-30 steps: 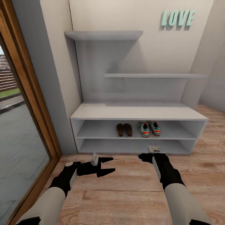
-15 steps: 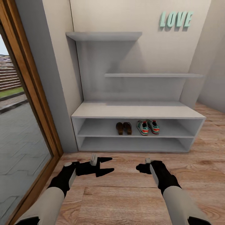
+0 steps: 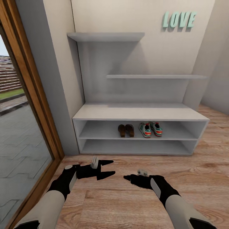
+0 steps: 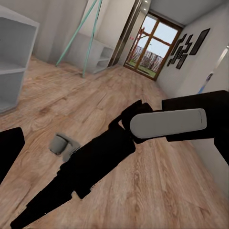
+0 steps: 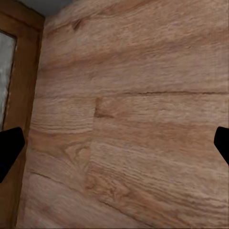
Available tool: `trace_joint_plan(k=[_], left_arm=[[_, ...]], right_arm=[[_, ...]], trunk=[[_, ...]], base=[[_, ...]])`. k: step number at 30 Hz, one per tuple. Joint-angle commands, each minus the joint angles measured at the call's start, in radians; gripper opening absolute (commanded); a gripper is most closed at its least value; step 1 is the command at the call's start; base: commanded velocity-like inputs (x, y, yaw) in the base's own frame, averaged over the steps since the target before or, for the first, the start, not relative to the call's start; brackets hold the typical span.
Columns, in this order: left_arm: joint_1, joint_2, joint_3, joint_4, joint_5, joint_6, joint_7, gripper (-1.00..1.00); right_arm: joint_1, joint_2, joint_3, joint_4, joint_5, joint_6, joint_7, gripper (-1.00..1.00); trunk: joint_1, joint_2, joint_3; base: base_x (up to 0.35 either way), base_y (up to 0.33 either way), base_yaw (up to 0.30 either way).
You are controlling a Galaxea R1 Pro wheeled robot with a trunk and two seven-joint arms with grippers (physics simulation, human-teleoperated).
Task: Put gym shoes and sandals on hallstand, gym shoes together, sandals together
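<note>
The two sandals [image 3: 126, 130] and the two gym shoes [image 3: 150, 129] stand side by side in the upper cubby of the hallstand [image 3: 140, 112], each pair together, close to the shelf's front edge. Both arms hang low over bare corridor floor [image 3: 127, 203] in front of the rack: the left gripper [image 3: 109, 168] spread and empty, the right gripper [image 3: 128, 178] likewise parted, empty, near the left one.

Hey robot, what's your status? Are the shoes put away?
Left gripper open, empty; right gripper open, empty. Sandals and gym shoes paired on the rack's upper cubby. Nothing blocking.
</note>
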Motion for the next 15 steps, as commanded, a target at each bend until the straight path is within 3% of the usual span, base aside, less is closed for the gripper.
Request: trace_joint_plan(k=[1, 6, 15], left_arm=[[-0.001, -0.002, 0.008, -0.001, -0.009, 0.003, -0.006, 1.00], [0.000, -0.002, 0.007, -0.001, -0.009, 0.003, -0.006, 1.00], [0.000, -0.002, 0.007, -0.001, -0.009, 0.003, -0.006, 1.00]], right_arm=[[0.000, 0.001, -0.006, 0.000, -0.002, -0.010, 0.030, 1.00], [0.000, 0.001, -0.005, 0.003, -0.003, -0.107, 0.192, 1.00], [0.000, 0.006, -0.003, 0.006, -0.002, -0.278, 0.238, 1.00]], trunk=[[0.000, 0.000, -0.001], [0.000, 0.000, -0.001], [0.000, 0.000, -0.001]], base=[[0.000, 0.000, 0.000], [0.000, 0.000, 0.000], [0.000, 0.000, 0.000]])
